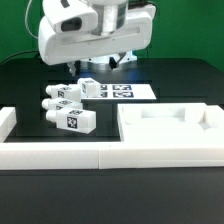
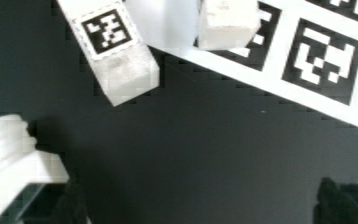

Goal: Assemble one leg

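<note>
One black table [image 1: 30, 75]. One white L-shaped rail [image 1: 60, 156] runs across it and up the exterior view's left. One square white panel [image 1: 165, 135] with a raised rim sits on the exterior view's right, just beside the rail. One marker board [image 1: 122, 92] [image 2: 318, 60] lies flat mid-table.

Legs [image 1: 76, 121]: count is four, all lying on the table. Three are clustered to the exterior view's left of the marker board. The fourth leg [image 1: 88, 88] [image 2: 229, 25] overlaps that board's end.

One gripper [image 1: 124, 62] [image 2: 179, 200], jaws spread wide, nothing between them. It hangs over bare table, off the marker board; can't tell beside which edge. A leg of the cluster is nearest, lower and toward the exterior view's left, apart from the fingertips. The fourth leg is farther off. Wrist view shows that nearest leg [image 2: 7, 150] by one fingertip.
</note>
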Controlling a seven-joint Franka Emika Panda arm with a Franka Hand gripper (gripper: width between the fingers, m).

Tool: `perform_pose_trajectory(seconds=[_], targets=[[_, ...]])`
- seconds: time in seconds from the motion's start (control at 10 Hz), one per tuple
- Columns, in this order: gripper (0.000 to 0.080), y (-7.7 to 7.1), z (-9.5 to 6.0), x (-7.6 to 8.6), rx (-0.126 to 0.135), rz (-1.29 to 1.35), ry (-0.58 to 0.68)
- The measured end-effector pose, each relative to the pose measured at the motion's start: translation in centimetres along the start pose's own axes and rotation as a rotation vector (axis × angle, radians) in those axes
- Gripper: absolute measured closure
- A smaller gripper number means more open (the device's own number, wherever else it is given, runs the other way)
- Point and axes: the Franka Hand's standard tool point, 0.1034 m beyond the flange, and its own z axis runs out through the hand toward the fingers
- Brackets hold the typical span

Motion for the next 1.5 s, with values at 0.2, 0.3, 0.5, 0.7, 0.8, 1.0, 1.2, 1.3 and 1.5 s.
perform_pose_trajectory(seconds=[0.2, 0.3, 0.5, 0.7, 0.8, 1.0, 1.2, 1.3, 1.5], targets=[[0.0151, 0.7, 2.0, -0.6, -0.016, -0.072, -0.122], [0.0151, 1.3, 3.2, -1.7, -0.031, -0.100, -0.203], [0.0151, 2.4, 4.2, -2.5, -0.047, -0.163, -0.269], [0.0151, 2.0, 4.3, -1.9, -0.042, -0.172, -0.296], [0.0151, 2.0, 4.3, -2.0, -0.042, -0.172, -0.297], [0.0151, 2.5, 5.7, -1.6, -0.081, -0.198, -0.287], [0.0151, 3.6, 6.3, -1.6, -0.168, -0.301, -0.281], [0.0151, 3.9, 6.3, -1.8, -0.173, -0.349, -0.260], [0.0151, 3.9, 6.4, -2.0, -0.169, -0.360, -0.262]])
